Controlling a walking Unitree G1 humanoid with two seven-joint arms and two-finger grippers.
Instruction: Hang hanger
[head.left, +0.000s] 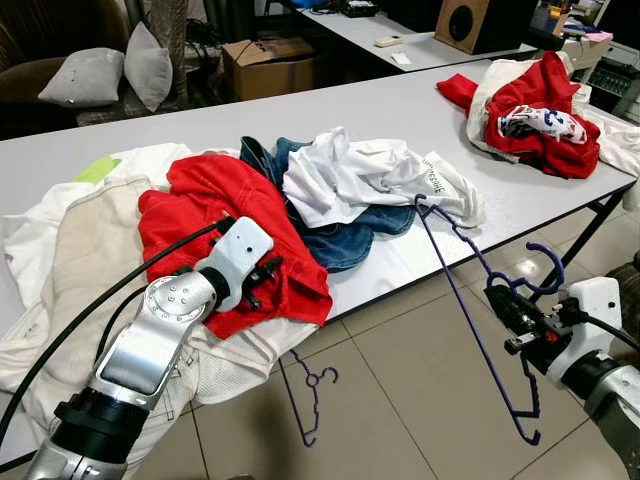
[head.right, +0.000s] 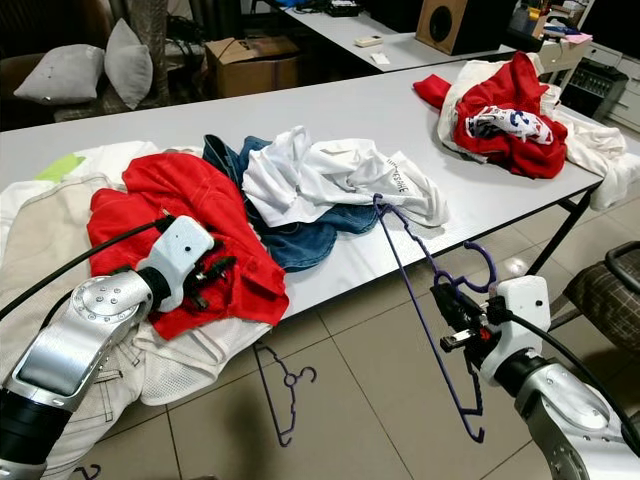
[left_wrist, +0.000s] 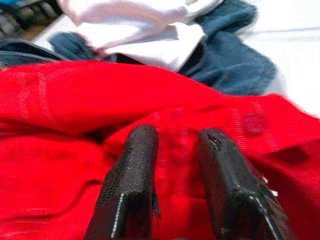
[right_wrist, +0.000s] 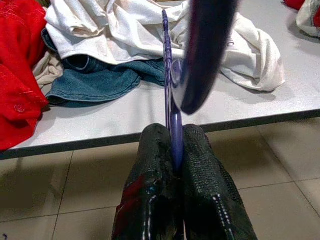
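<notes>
My right gripper (head.left: 508, 303) pinches the purple hanger (head.left: 470, 320) tight at its neck (hook curling toward three o'clock). Its long bar runs from eleven o'clock, touching the white shirt (head.left: 365, 175) at the table (head.left: 300, 110) edge, toward five o'clock above the floor. My left gripper (left_wrist: 177, 175), fingers slightly parted and empty, hovers over the red garment (head.left: 225, 225).

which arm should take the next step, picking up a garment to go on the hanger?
Left, probably. The left gripper has its fingers open right over the red shirt on the table. The right gripper is shut on the purple hanger, off the table edge, so it is busy.
</notes>
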